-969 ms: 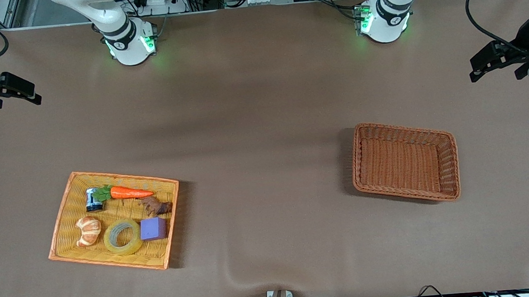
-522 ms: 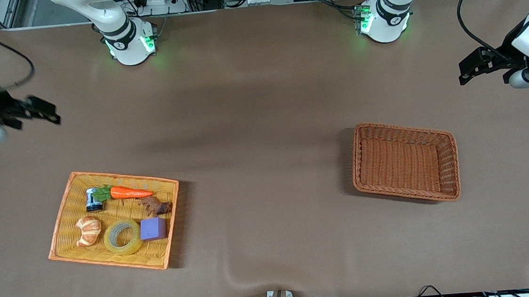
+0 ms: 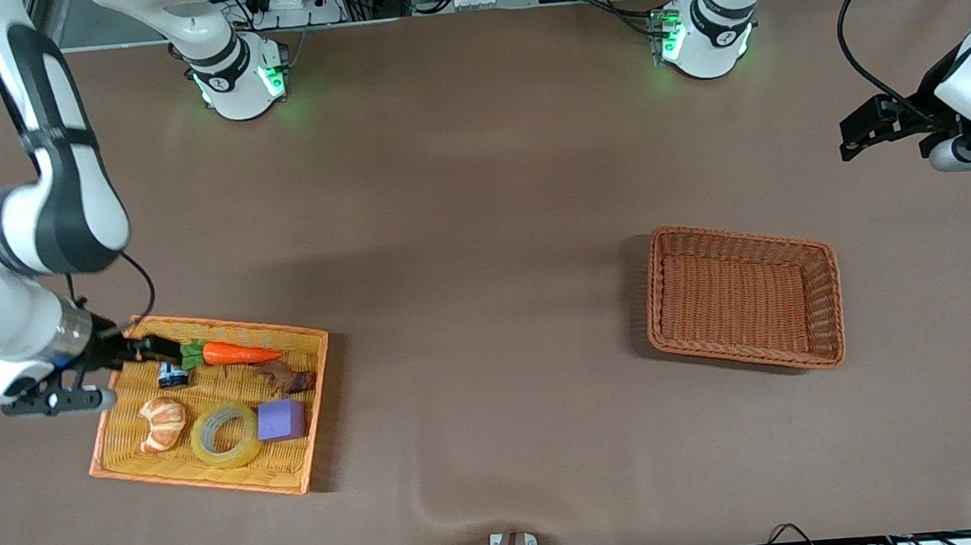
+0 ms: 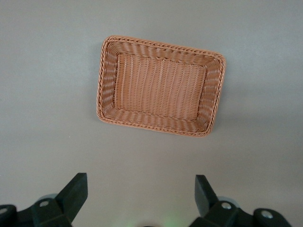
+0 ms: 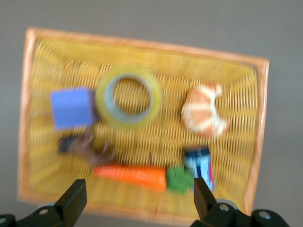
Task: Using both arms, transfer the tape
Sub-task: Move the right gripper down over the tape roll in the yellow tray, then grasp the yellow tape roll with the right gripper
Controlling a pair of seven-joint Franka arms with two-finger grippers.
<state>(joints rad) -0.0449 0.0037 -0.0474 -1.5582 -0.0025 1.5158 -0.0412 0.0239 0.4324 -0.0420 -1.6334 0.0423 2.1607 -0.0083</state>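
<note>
Because the tape [image 3: 225, 434] lies flat in the yellow basket [image 3: 119, 402] between croissant [image 3: 161, 423] and purple cube [image 3: 281, 418], the right gripper [image 3: 145, 349] hangs spread and empty above it, while the left gripper [image 3: 852, 136], also spread and empty, waits near the brown basket [image 3: 830, 297].

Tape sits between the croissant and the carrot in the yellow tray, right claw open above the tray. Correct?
Not quite. The tape lies between the croissant and the purple cube, as the front view shows; the carrot is farther from the front camera. The rest holds: the right claw is open above the yellow tray.
</note>
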